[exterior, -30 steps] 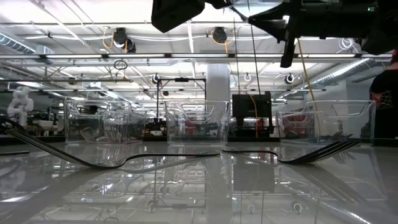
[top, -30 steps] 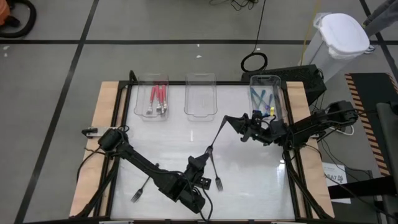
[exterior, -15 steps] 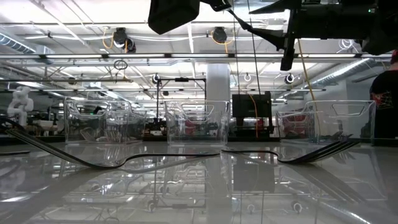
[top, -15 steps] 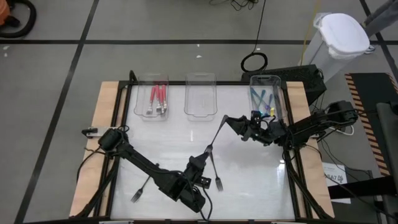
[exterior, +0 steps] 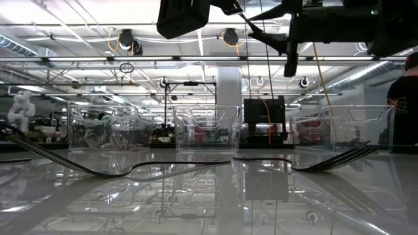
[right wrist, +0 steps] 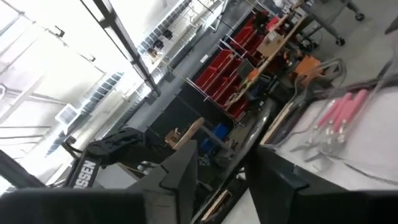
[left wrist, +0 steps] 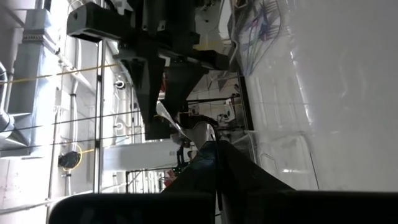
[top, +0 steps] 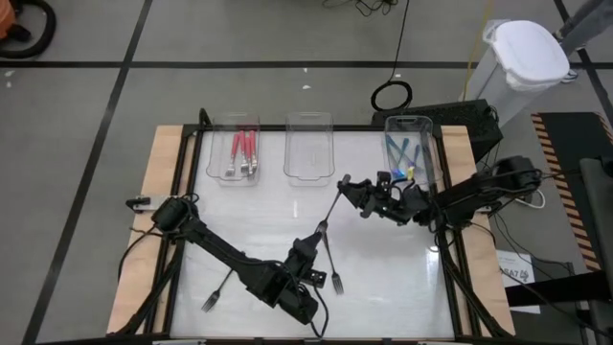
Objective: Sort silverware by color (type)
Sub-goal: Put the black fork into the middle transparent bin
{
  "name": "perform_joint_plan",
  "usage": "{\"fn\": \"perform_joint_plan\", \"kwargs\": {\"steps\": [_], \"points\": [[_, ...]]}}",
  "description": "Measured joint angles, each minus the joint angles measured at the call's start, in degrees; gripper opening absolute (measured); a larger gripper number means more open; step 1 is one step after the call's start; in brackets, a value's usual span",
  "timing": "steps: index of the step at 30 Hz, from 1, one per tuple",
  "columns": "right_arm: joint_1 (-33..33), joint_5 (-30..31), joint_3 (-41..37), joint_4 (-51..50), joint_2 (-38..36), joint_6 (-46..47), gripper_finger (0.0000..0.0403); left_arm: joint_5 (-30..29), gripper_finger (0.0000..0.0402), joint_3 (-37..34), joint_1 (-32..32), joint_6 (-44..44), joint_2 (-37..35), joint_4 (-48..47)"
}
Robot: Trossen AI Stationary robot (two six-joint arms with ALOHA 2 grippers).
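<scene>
Right pincer (top: 347, 184) moved onto fork (top: 332, 205).

The closed left pincer (left wrist: 216, 163) faces the other arm (left wrist: 158, 43), apparently above glossy table (left wrist: 348, 93).

A glossy white table (top: 287, 206) with bare wooden strips along its left and right edges is seen from above. Three clear trays are lined up along its far edge: the left tray (top: 235, 150) holds pink-handled forks (top: 243, 149), the middle tray (top: 308, 147) is beside it, and the right tray (top: 410, 146) holds blue-handled forks (top: 399, 153). Two silver forks are laid flat on the near part of the surface, one fork (top: 214, 293) near the left side and another fork (top: 335, 274) near the middle, well apart from each other.
</scene>
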Motion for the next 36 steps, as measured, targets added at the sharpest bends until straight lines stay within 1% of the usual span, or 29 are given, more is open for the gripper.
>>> {"fn": "perform_joint_plan", "kwargs": {"steps": [3, 7, 9, 12, 16, 18, 20, 23, 27, 31, 33, 36], "points": [[-0.02, 0.00, 1.48, 0.05, 1.21, -1.28, 0.0093, -0.35, 0.0002, 0.00, -0.08, 0.00, 0.00, 0.00], [-0.02, -0.04, 2.07, 0.77, 1.86, -0.85, 0.0035, -0.89, 0.0002, -0.20, -0.17, 0.21, 0.00, -0.35], [0.00, -0.04, 2.10, 1.12, 1.84, -0.47, 0.0015, -0.89, 0.0006, -0.62, -0.17, -0.11, 0.01, -0.71], [0.00, -0.13, 2.11, 2.01, 1.84, -2.10, 0.0014, -0.03, 0.0028, -1.25, -0.07, -4.08, 0.02, -0.43], [-0.06, -1.02, 2.11, 4.88, 1.84, -5.86, 0.0007, -0.53, 0.0081, -1.42, 0.03, -10.82, 0.02, -1.03], [-0.73, -2.85, 2.11, 5.60, 1.84, -7.14, 0.0006, -0.68, 0.0112, -1.42, -0.14, -14.86, 0.02, -1.02], [-1.82, -4.97, 2.11, 5.57, 1.84, -7.24, 0.0006, -0.75, 0.0141, -1.42, -0.53, -20.70, 0.02, -0.96], [-3.89, -8.21, 2.11, 5.07, 1.50, -7.76, 0.0004, 0.73, 0.0172, -1.42, -0.78, -29.73, -0.57, -0.94], [-6.84, -11.63, 1.85, 3.83, 1.08, -8.30, 0.0002, 4.54, 0.0183, -1.31, -1.18, -34.91, -2.30, -0.68], [-10.82, -18.01, 3.18, 3.71, -0.31, -6.33, 0.0002, 6.37, 0.0184, -1.33, -2.27, -38.88, -4.27, -1.51], [-12.79, -21.31, 4.80, 1.07, -0.56, -6.20, 0.0002, 6.32, 0.0184, -1.33, -2.89, -40.00, -5.94, -1.43], [-16.00, -27.01, 9.77, -5.12, -0.71, -7.15, 0.0002, 6.24, 0.0185, -1.31, -3.96, -43.51, -8.28, -3.99]]}}
